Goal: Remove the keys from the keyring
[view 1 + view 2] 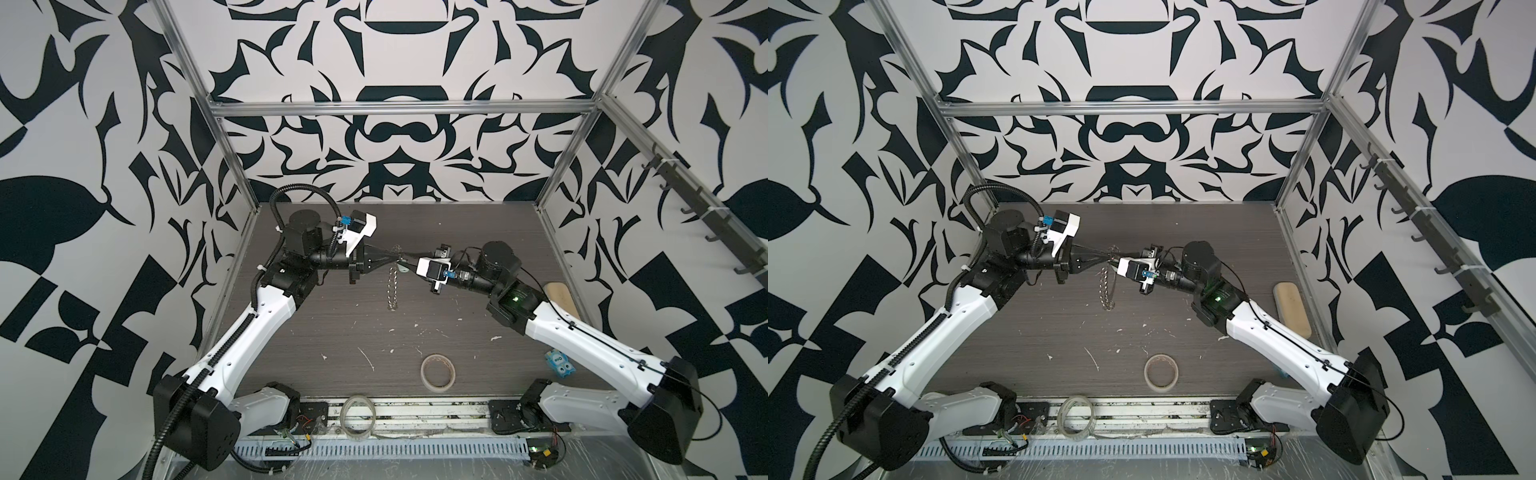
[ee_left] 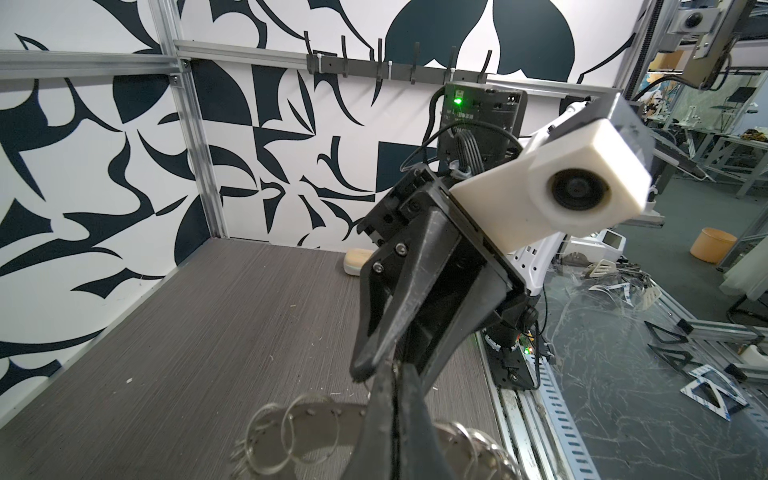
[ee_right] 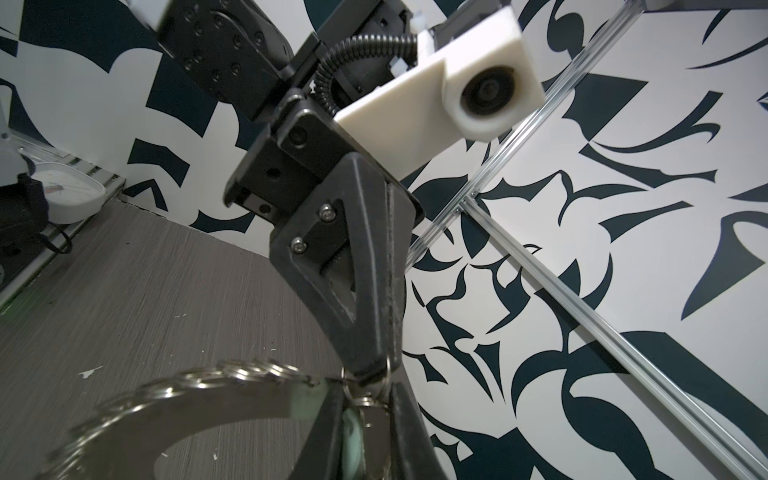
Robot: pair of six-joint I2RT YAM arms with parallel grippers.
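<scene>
Keyring [image 1: 392, 286]: a chain-like loop of small linked wire rings, silvery and shiny. Hangs as a narrow doubled strand in both top views, over the middle of the table [image 1: 457, 232], with the top end held up between the two grippers. Cannot tell whether the lowest rings touch the wood. Blurs badly in both wrist views and runs off the frame edge there.

Key [image 3: 353, 436]: only a pale, smeared sliver close to the lens, cut off by the frame, with head and shaft unreadable. Sits between the fingers of the right gripper [image 1: 404, 259], just beside the ring strand. Jaws there narrow, close around the key; cannot tell whether actually clamped.

Left gripper [image 1: 395, 254]: black tapered fingers pressed together, pinching one wire ring at the loop's top. Meets the right gripper tip to tip and so hides the junction from above.

Farther out:
- dark, fine-grained table flecked with white scraps
- a flat beige tape roll [image 1: 437, 372] near the front
- a clear tape roll [image 1: 358, 417] on the metal rail past the front edge
- a rounded beige block [image 1: 1292, 307] by the right wall
- a small blue item [image 1: 560, 361] half under the right arm, not identifiable
</scene>
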